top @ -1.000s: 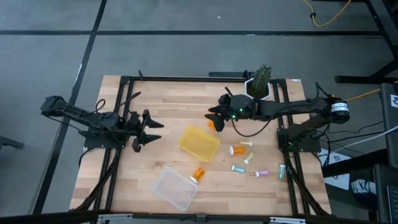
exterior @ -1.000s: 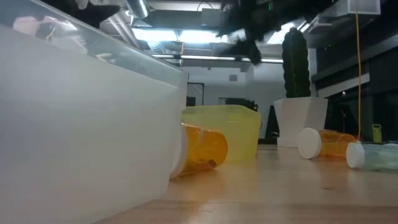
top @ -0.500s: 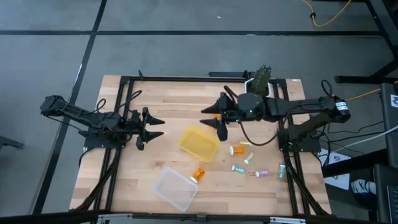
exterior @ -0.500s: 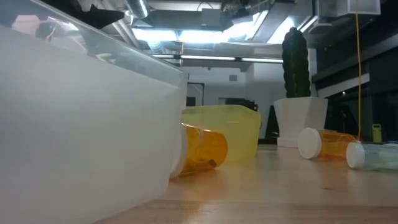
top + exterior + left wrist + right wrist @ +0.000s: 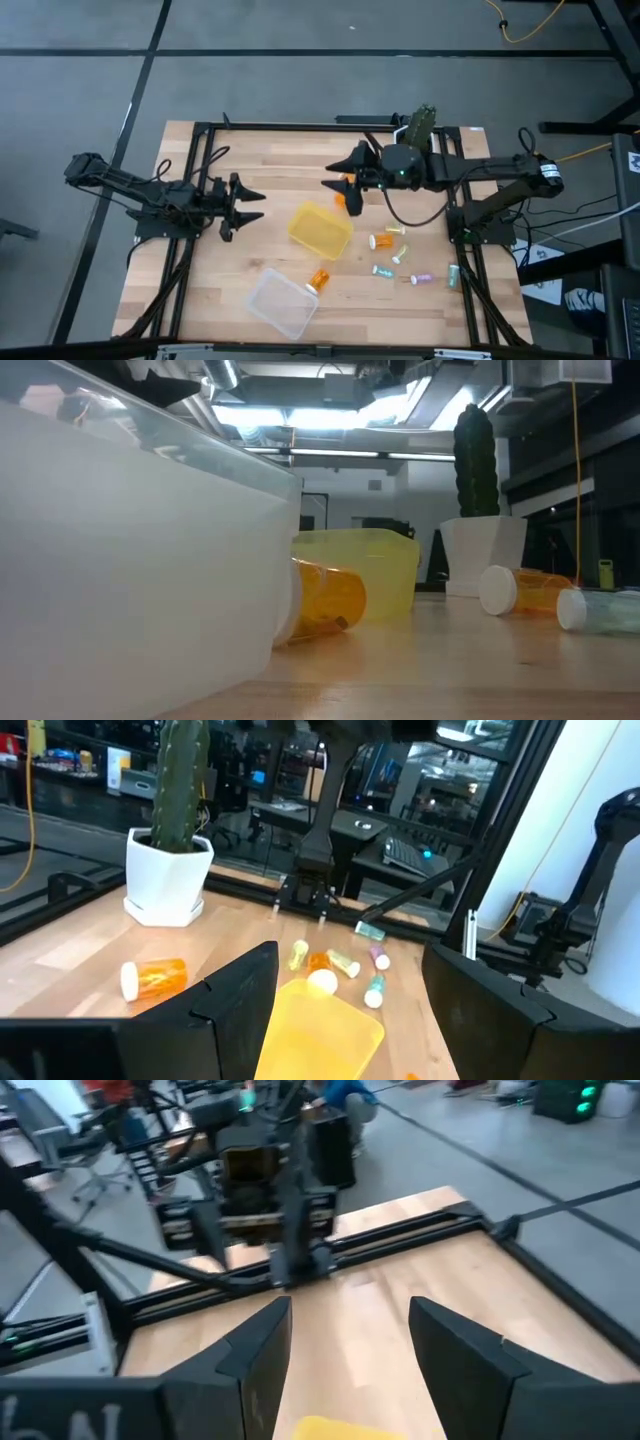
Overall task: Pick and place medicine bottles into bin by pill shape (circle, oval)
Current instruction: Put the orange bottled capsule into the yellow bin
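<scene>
Yellow bin (image 5: 320, 229) mid-table, clear bin (image 5: 281, 303) nearer. Orange bottle (image 5: 318, 279) between, lying diagonally. Right gripper (image 5: 343, 187) released; left gripper (image 5: 243, 207) released, idle left.

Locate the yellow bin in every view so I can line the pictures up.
High view: yellow bin at table centre, below the right end effector.
Low view: yellow bin mid-picture, behind a lying orange bottle.
Left wrist view: yellow bin at bottom centre.
Right wrist view: only a yellow edge at the bottom.
Shared landmark: the white cactus pot, absent from the right wrist view.

2 black jointed arms; black cables
</scene>
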